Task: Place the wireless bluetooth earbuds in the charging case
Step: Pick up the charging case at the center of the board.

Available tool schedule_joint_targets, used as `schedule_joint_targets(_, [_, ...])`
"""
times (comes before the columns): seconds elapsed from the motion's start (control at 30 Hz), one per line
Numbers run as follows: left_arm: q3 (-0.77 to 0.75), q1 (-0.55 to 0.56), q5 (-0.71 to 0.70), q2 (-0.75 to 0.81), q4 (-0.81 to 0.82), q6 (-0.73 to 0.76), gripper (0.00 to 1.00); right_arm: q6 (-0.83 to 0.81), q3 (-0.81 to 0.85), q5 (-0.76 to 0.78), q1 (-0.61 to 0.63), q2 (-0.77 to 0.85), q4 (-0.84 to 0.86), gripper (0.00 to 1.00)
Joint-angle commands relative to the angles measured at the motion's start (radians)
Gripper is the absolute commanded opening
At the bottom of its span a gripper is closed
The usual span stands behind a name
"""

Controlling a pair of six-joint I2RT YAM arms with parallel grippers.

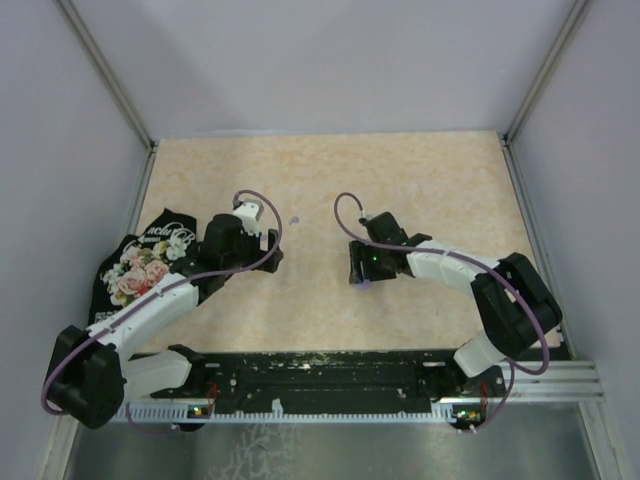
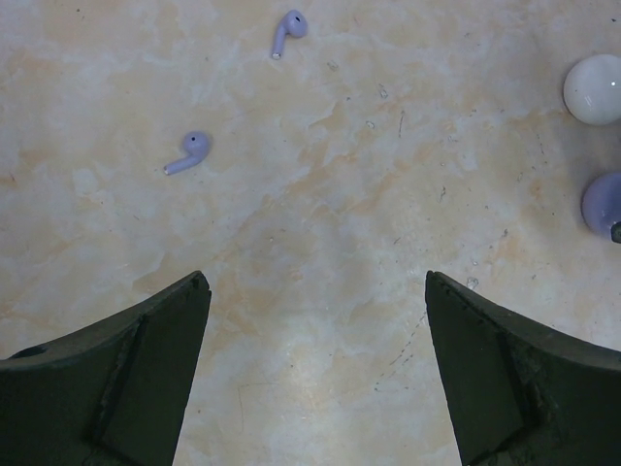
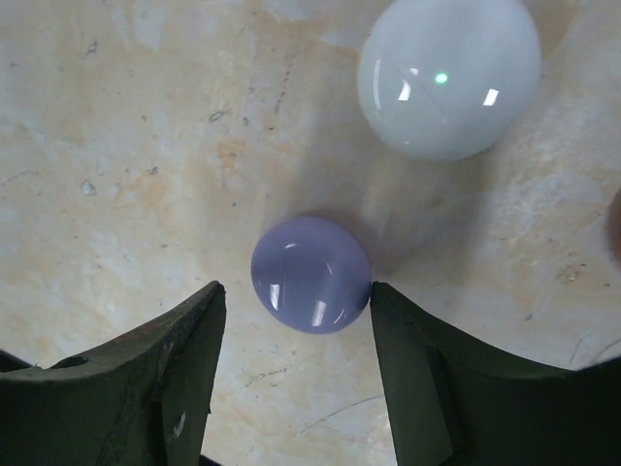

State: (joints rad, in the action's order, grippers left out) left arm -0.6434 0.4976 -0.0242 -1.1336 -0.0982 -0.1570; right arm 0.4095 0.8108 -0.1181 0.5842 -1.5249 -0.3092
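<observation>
Two lilac earbuds [image 2: 189, 152] [image 2: 289, 32] lie loose on the tabletop ahead of my left gripper [image 2: 317, 291], which hovers open over bare table. One earbud [image 1: 293, 219] shows as a lilac speck in the top view. A closed round lilac charging case [image 3: 310, 275] sits just ahead of my right gripper [image 3: 296, 291], whose jaws stand open. The right fingertip [image 3: 380, 296] touches the case's side and the left finger stands apart from it. The case is also at the right edge of the left wrist view [image 2: 604, 204] and partly hidden under the right gripper [image 1: 357, 268] from above.
A closed white round case [image 3: 448, 73] lies just beyond the lilac one. A reddish object [image 3: 615, 223] peeks in at the right edge. A black floral bag [image 1: 140, 265] lies at the table's left side. Grey walls enclose the table.
</observation>
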Motion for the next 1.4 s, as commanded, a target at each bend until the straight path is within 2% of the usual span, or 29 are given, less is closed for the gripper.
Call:
schedule_joint_targets(0.0, [-0.032,-0.003,0.027,-0.005,0.009,-0.006,0.95,0.007,0.066,-0.048,0.034,0.022,-0.022,0.61])
schedule_joint_targets(0.17, [-0.034,-0.003,0.074,-0.014,0.019,-0.01,0.95,-0.007,0.065,-0.142,0.056,0.004,-0.009,0.61])
schedule_joint_targets(0.43, [-0.031,-0.004,0.155,-0.016,0.021,-0.04,0.94,-0.174,0.113,-0.061,0.065,0.032,-0.092,0.62])
schedule_joint_targets(0.57, [-0.02,-0.004,0.184,-0.015,0.033,-0.074,0.94,-0.244,0.137,-0.076,0.071,-0.006,-0.096,0.64])
schedule_joint_targets(0.73, [-0.008,-0.013,0.227,-0.02,0.033,-0.129,0.94,-0.344,0.169,-0.01,0.127,-0.042,-0.093,0.67])
schedule_joint_targets(0.93, [0.038,-0.125,0.342,-0.018,0.044,-0.218,0.94,-0.481,0.226,0.088,0.179,-0.104,-0.154,0.69])
schedule_joint_targets(1.07, [0.071,-0.204,0.423,-0.01,0.057,-0.265,0.93,-0.549,0.229,0.07,0.182,-0.116,-0.17,0.7])
schedule_joint_targets(1.37, [0.073,-0.218,0.461,-0.023,0.052,-0.278,0.92,-0.582,0.23,0.029,0.213,-0.169,-0.19,0.64])
